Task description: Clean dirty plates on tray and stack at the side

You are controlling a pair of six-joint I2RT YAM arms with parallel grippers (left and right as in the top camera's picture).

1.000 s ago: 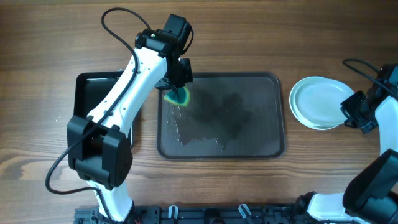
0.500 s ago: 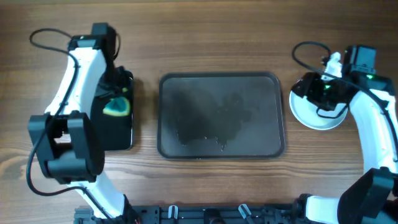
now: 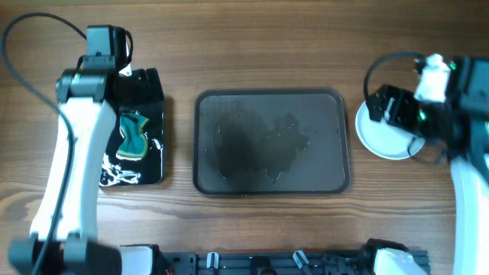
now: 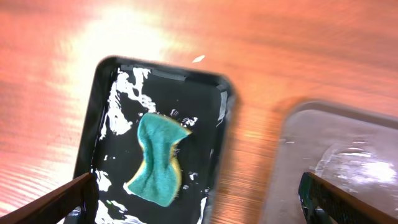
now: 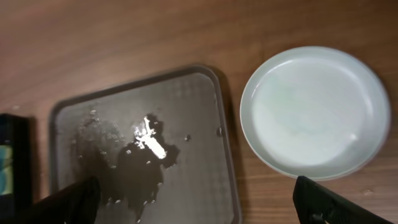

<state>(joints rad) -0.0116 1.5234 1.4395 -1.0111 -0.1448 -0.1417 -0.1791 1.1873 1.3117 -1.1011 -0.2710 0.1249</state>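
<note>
Left claw [image 4: 196, 186] wide, empty, over sponge [image 4: 158, 162] in black tray [image 4: 205, 143]. Right claw [image 5: 196, 186] wide, empty. Plates [image 5: 314, 112] on desk [image 5: 124, 37], beside wet tray [image 5: 205, 124].

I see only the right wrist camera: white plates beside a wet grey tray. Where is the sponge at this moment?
Observer: The sponge lies inside the black tray, on the left arm's side of the grey tray.
Operator: Does the left gripper hold it?
Observer: No. The left gripper is open, its fingers wide apart, holding nothing.
Operator: Is that black tray dry?
Observer: No, streaks of white foam lie around the sponge.
</note>
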